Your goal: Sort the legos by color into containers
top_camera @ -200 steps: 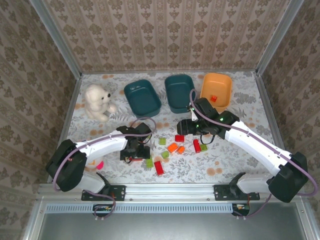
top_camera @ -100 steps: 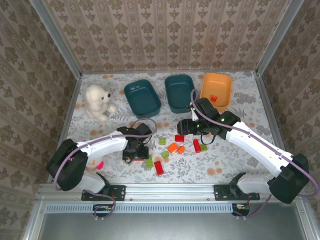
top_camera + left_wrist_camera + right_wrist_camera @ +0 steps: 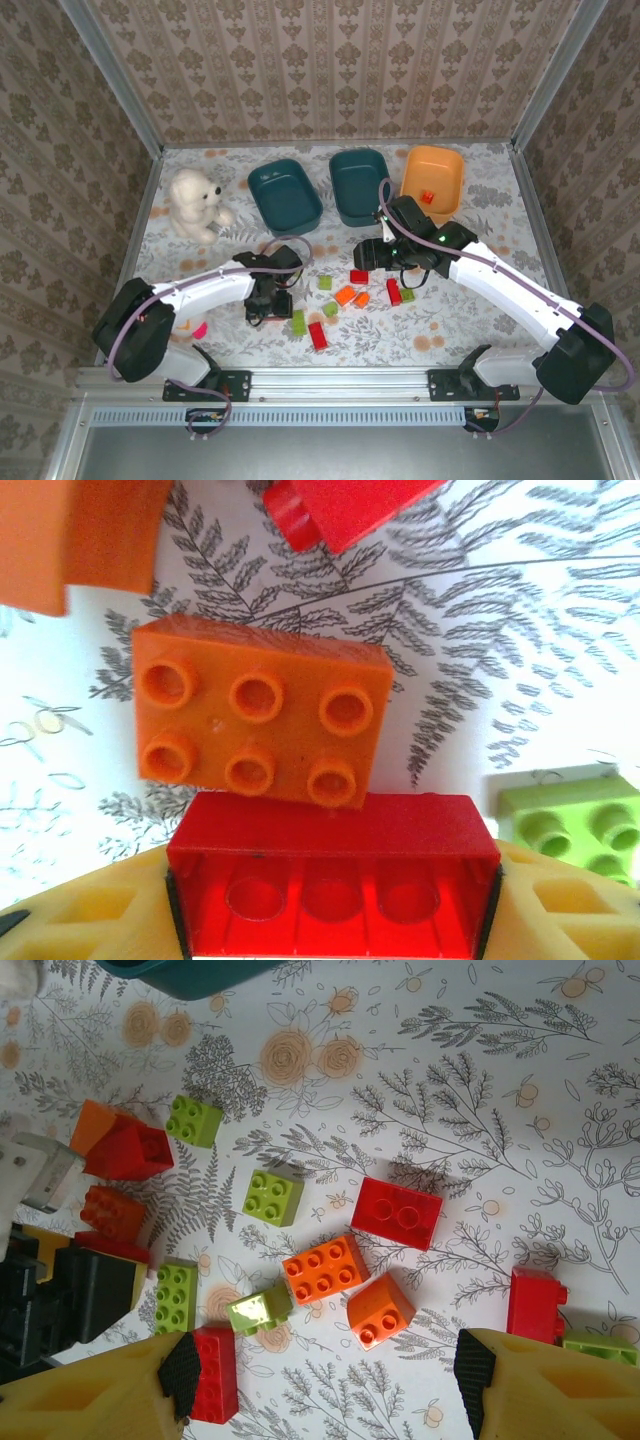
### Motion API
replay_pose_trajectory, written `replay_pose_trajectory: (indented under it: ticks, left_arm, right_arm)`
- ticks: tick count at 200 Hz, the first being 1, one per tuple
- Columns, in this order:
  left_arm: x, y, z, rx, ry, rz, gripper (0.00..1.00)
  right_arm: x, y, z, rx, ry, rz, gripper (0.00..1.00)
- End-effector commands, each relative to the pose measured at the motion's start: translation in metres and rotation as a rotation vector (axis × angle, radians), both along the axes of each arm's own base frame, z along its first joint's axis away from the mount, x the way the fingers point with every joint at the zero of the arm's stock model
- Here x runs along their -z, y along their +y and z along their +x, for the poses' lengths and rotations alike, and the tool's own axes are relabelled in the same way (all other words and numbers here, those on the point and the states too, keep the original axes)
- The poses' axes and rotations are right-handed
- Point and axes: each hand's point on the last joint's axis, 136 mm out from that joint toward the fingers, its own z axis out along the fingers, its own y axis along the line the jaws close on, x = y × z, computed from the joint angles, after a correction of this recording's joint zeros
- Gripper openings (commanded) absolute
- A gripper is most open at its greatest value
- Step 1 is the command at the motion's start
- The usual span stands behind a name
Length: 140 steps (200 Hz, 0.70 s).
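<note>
Left claw (image 3: 333, 912) is clenched on the red brick (image 3: 330, 830), whose long axis runs finger to finger; right claw (image 3: 327, 1370) hangs released over other legos (image 3: 325, 1268). The three bins (image 3: 285, 195) sit well beyond the red brick across the table (image 3: 450, 330). An orange brick (image 3: 260, 725) touches its far side, so a straight lift seems safest.

A white plush teddy bear (image 3: 196, 203) sits at the far left of a worktop (image 3: 470, 330) covered in white floral-print cloth. Beige damask-patterned walls (image 3: 340, 70) enclose it.
</note>
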Motion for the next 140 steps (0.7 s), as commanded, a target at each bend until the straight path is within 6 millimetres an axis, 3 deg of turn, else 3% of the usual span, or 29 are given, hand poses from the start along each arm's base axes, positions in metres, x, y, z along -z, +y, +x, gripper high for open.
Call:
replay_pose_trajectory:
  ticks: [1,19,35,52,81,111,120,140]
  left_arm:
    - [-0.045,-0.007,0.005,-0.027,-0.070,-0.047,0.55]
    - [-0.076,-0.012,0.014,-0.056,-0.128,-0.095,0.54]
    - [-0.102,-0.015,0.035,-0.072,-0.189,-0.132,0.53]
    - [-0.123,-0.016,0.069,-0.093,-0.237,-0.167,0.53]
    - [-0.147,-0.023,0.148,-0.082,-0.320,-0.210,0.53]
    - [-0.143,-0.034,0.231,-0.071,-0.345,-0.200,0.52]
    - [-0.139,-0.024,0.258,-0.098,-0.349,-0.186,0.52]
    - [-0.115,-0.023,0.298,-0.115,-0.318,-0.156,0.52]
  right_arm:
    - [-0.027,0.010,-0.004,-0.057,-0.054,0.076,0.71]
    - [-0.052,0.021,-0.011,-0.120,-0.114,0.170,0.73]
    - [-0.068,0.024,-0.012,-0.137,-0.142,0.219,0.76]
    - [-0.080,0.022,-0.009,-0.120,-0.160,0.230,0.77]
    - [-0.090,0.015,0.004,-0.053,-0.177,0.242,0.78]
    - [-0.086,0.000,0.014,0.032,-0.148,0.189,0.79]
    - [-0.083,-0.005,0.015,0.062,-0.134,0.176,0.79]
    - [-0.074,-0.018,0.014,0.112,-0.094,0.165,0.79]
